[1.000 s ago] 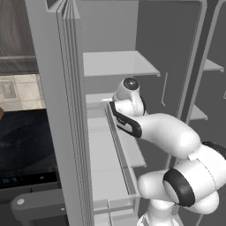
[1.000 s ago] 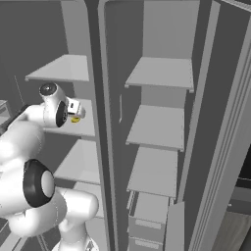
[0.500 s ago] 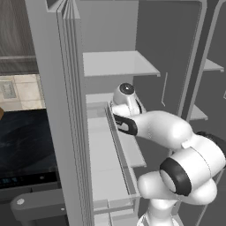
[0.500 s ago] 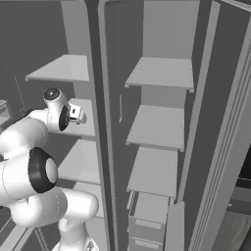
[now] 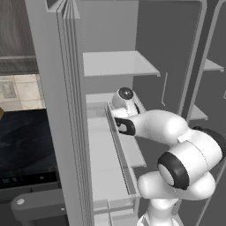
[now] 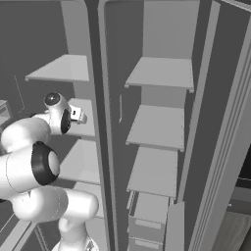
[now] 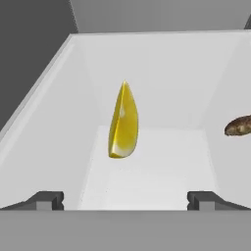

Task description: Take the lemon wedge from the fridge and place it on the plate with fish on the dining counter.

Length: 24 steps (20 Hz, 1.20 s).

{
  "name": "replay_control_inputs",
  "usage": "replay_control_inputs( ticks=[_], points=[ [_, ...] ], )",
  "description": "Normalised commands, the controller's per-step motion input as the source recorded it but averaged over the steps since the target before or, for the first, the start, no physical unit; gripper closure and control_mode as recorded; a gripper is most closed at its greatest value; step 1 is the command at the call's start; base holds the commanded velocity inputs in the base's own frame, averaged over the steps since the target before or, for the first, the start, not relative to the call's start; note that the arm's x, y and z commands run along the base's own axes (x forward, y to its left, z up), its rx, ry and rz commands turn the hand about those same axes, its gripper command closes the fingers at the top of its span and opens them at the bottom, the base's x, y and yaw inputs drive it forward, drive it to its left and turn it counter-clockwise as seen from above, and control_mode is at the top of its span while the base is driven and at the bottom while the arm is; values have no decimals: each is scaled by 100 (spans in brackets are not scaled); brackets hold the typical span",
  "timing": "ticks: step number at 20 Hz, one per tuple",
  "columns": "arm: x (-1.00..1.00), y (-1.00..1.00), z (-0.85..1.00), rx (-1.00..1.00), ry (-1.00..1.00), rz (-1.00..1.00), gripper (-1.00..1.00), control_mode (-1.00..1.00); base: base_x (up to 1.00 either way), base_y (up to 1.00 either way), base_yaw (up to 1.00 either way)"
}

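The lemon wedge (image 7: pixel 122 122) is bright yellow and lies flat on a white shelf inside the fridge (image 5: pixel 117 64), straight ahead of my gripper (image 7: pixel 125 201). The gripper is open. Its two dark fingertips (image 7: pixel 46 200) stand wide apart and short of the wedge, touching nothing. In the right base view the hand (image 6: pixel 77 115) reaches into the left compartment at middle-shelf height. The plate with fish and the dining counter are out of view.
A small brown lump (image 7: pixel 239 125) lies to the right of the wedge on the shelf. The white shelf stretches out on both sides. The open fridge door (image 5: pixel 62 114) stands left of the arm, with a dark appliance front (image 5: pixel 22 145) beyond it.
The hand has dropped slightly and pushed in toward the shelf, with the elbow swinging higher. The jaws stayed open.
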Motion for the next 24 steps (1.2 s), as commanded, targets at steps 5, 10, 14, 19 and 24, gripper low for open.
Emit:
replay_control_inputs(
  ticks=[5,10,14,19,24],
  points=[
    [28,17,0,0,0,0,-100,-100,0,0,0],
    [34,9,0,0,0,0,-100,-100,0,0,0],
    [25,0,-4,0,0,0,-100,-100,0,0,0],
    [11,0,-17,-3,0,0,-100,-100,0,0,0],
    [0,0,-42,-2,1,0,-100,-100,0,0,0]
  ],
)
